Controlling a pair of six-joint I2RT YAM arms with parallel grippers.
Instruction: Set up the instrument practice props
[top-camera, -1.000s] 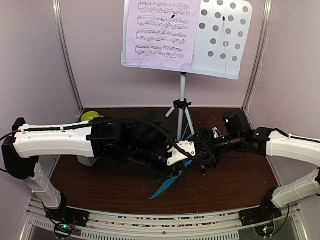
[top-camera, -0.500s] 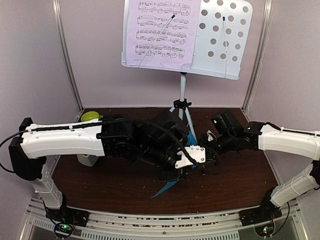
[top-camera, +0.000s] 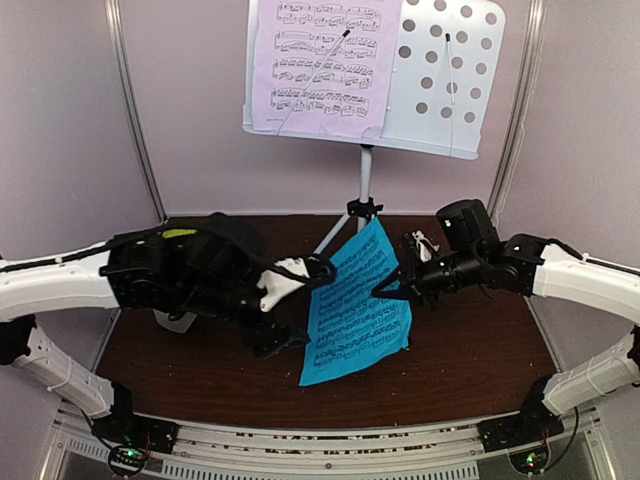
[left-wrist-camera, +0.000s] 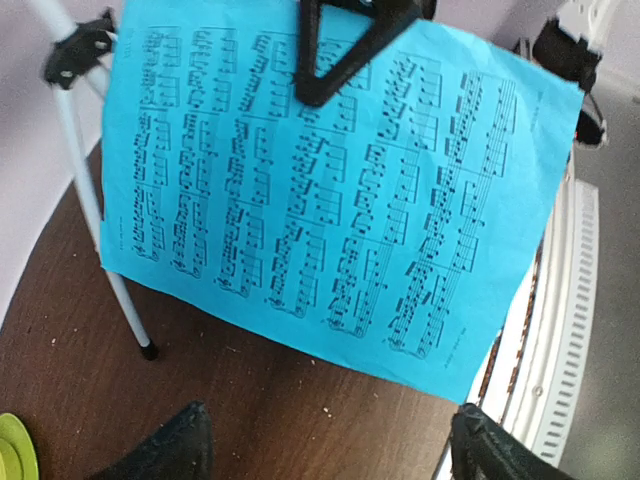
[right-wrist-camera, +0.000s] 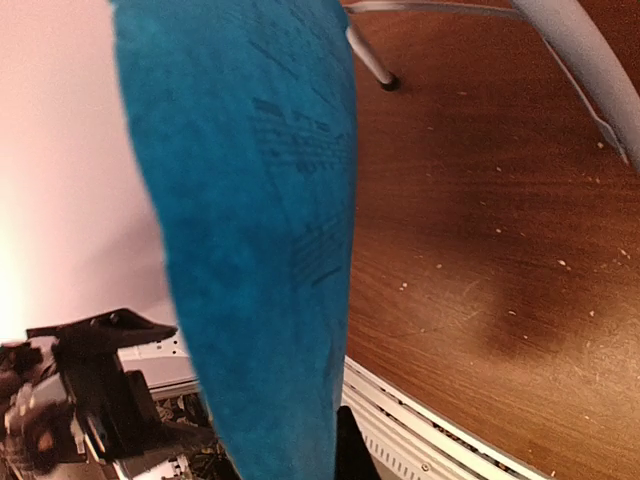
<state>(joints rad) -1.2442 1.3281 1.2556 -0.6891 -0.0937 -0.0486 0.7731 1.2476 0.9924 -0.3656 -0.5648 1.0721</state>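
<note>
while right gripper (top-camera: 392, 290) pinches the cyan sheet (top-camera: 358, 305) by its edge, off the table (top-camera: 480, 350) | left gripper (left-wrist-camera: 328, 452) jaws wide, empty

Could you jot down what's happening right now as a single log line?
right gripper: shut on cyan sheet | left gripper: open, off sheet | lilac page: on music stand

Items you cannot verify, located from the cyan page (top-camera: 355, 305). Behind it: most of the tripod (top-camera: 366, 180) legs, hidden in the top view. Left of it: lime-green bowl (top-camera: 180, 233), only a sliver above the left arm. Right of it: small white object (top-camera: 428, 243), too small to identify. Above it: music stand (top-camera: 445, 80), top edge cut off. Right wrist view: the page's print is blurred.
</note>
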